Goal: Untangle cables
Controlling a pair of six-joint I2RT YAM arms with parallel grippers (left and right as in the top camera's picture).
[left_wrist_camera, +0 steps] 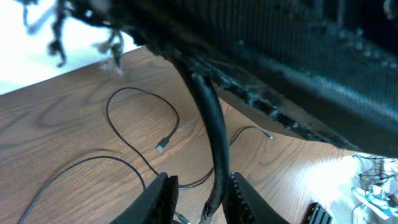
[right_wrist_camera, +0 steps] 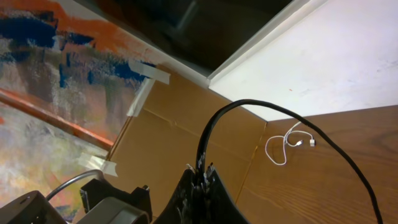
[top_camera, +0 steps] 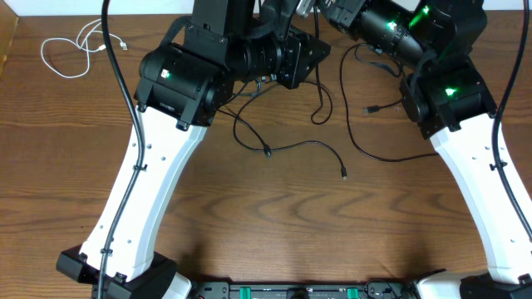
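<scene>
My left gripper [left_wrist_camera: 200, 186] stands open around a black cable [left_wrist_camera: 211, 137] that hangs down between its jaws. The cable touches the right finger [left_wrist_camera: 239, 190] and leaves a gap to the left one. My right gripper [right_wrist_camera: 202, 171] is shut on a black cable [right_wrist_camera: 249, 104] that rises from its tips and arcs away to the right. More thin black cables [top_camera: 307, 143] lie looped on the wooden table, one ending in a plug [top_camera: 343, 174]. A short white cable [top_camera: 71, 50] lies alone at the far left. In the overhead view the left gripper is among the arms at the top centre and the right one is out of view.
The two arms crowd together over the table's far middle. Another black cable loop [top_camera: 370, 154] lies by the right arm [top_camera: 449, 91]. Cardboard and a painted panel [right_wrist_camera: 68, 81] stand past the table's left edge.
</scene>
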